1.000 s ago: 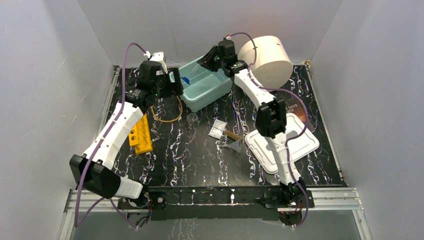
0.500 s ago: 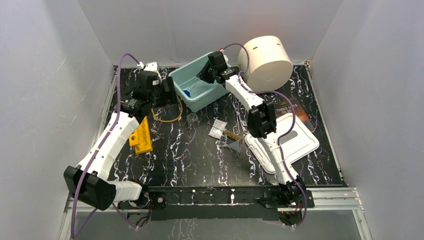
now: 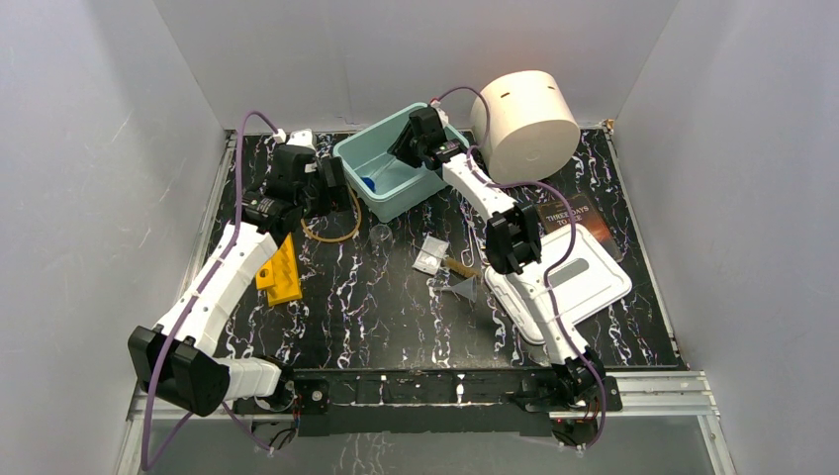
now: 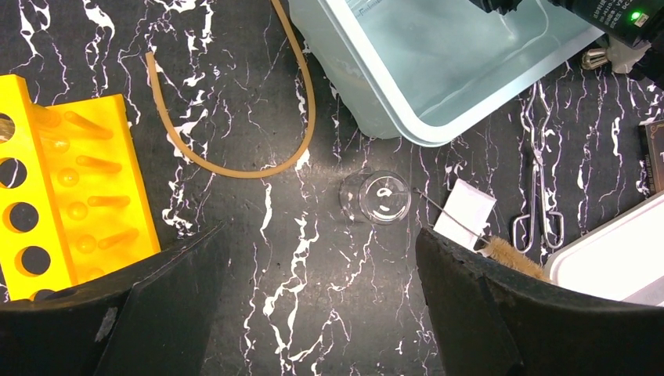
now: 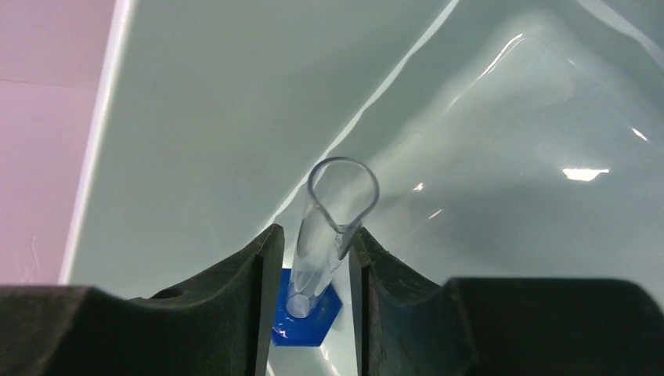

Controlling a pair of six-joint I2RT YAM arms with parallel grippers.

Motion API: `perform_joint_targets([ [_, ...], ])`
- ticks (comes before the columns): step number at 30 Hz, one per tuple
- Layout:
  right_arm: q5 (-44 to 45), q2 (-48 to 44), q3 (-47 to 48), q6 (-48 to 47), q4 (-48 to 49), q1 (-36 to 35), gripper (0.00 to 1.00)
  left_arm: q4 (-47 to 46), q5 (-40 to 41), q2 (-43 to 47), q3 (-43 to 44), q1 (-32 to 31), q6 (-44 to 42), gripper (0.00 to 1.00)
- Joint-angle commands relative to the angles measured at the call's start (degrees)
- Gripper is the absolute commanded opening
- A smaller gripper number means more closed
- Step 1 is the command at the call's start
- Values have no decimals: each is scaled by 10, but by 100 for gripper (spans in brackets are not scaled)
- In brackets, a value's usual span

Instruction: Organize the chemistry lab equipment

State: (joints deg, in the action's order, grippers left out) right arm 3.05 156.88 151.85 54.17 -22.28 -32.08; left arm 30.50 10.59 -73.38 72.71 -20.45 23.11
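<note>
top view: the teal bin [image 3: 396, 203] sits at 12 o'clock on the table, with the right gripper [image 3: 396, 163] dipped inside it around a blue-footed clear tube [image 3: 368, 183]. that looks like the only item binned so far. left outside are the amber rubber tubing [image 3: 331, 236] at 10 o'clock, the tiny glass beaker [image 3: 381, 235], clear flat packet [image 3: 429, 254], wooden-handled brush [image 3: 457, 265] and clear funnel [image 3: 463, 288], clustered mid-table. so the task looks early. the left gripper [image 3: 331, 183] hangs beside the bin's 9 o'clock wall. a yellow rack [image 3: 280, 267] crowds 9 o'clock and a white tray [image 3: 594, 287] 4 o'clock.

left wrist: left gripper [image 4: 319, 231] spread wide and empty above the beaker [image 4: 384, 197], which has bare table all round. the tubing [image 4: 235, 168] curls at 11 o'clock, its far end near the bin wall [image 4: 376, 102]. the packet [image 4: 466, 213], brush [image 4: 513, 254] and metal forceps [image 4: 536, 196] lie close together at 3 o'clock, tight for fingers.

right wrist: right gripper [image 5: 315, 235] stands narrow around the tube [image 5: 333, 211], a sliver of gap at 9 o'clock; whether it grips, i cannot tell. the bin floor [image 5: 509, 117] offers open room.
</note>
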Motion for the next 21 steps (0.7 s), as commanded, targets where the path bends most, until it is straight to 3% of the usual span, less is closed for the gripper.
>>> perform_joint_targets([
  [1, 25, 9, 28, -16, 27, 8, 47, 2, 17, 21, -5, 2, 0, 87],
  [13, 76, -35, 25, -114, 29, 8, 68, 2, 6, 20, -4, 3, 3, 87],
  [17, 87, -54, 25, -178, 43, 8, 71, 6, 1, 20, -2, 3, 3, 87],
  [21, 40, -80, 24, -234, 61, 8, 72, 5, -9, 20, -1, 3, 7, 88],
])
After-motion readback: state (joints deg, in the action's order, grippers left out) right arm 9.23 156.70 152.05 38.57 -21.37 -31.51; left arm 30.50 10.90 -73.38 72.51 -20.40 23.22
